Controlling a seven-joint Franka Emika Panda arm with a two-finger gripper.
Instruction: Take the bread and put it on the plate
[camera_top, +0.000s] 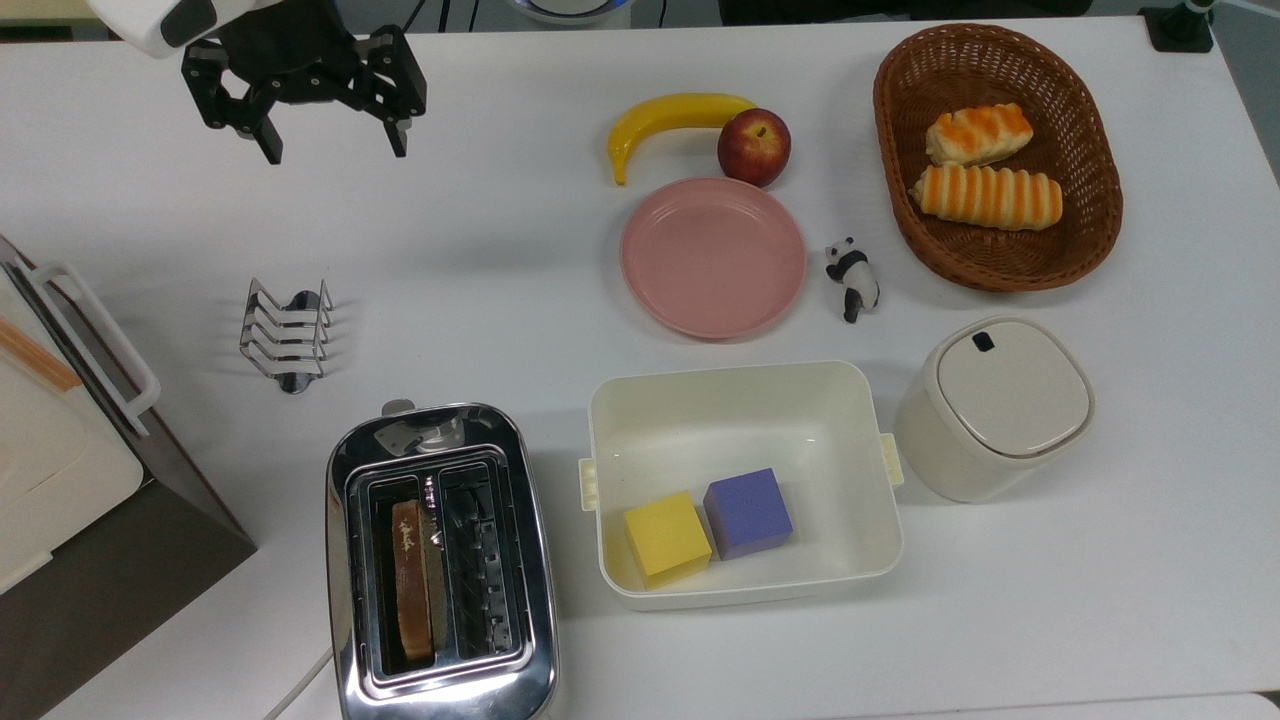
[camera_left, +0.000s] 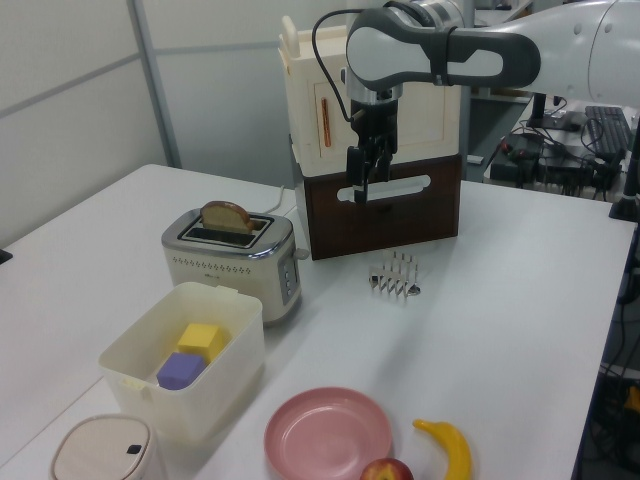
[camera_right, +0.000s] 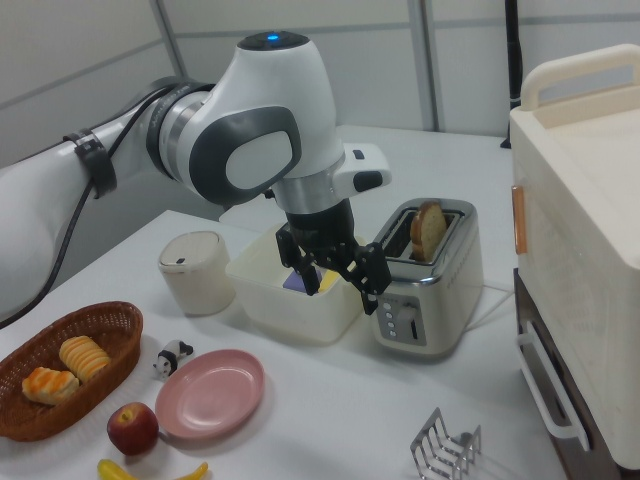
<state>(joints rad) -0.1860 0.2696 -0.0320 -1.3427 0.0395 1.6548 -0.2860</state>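
Looking across the worktop, the toaster has the bread upright in one slot: light, soft, crumbly, so pinch its domed top gently. Jaws of the gripper hang apart, empty.

Brown bread, pink plate

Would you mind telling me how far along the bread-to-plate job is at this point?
Nothing looks done yet: the bread stands in a slot of the toaster, and the plate is bare. The claw hangs open above the table, away from the toaster, holding nothing. Left to do: reach the toaster, grip the slice, lift it out and set it on the plate.
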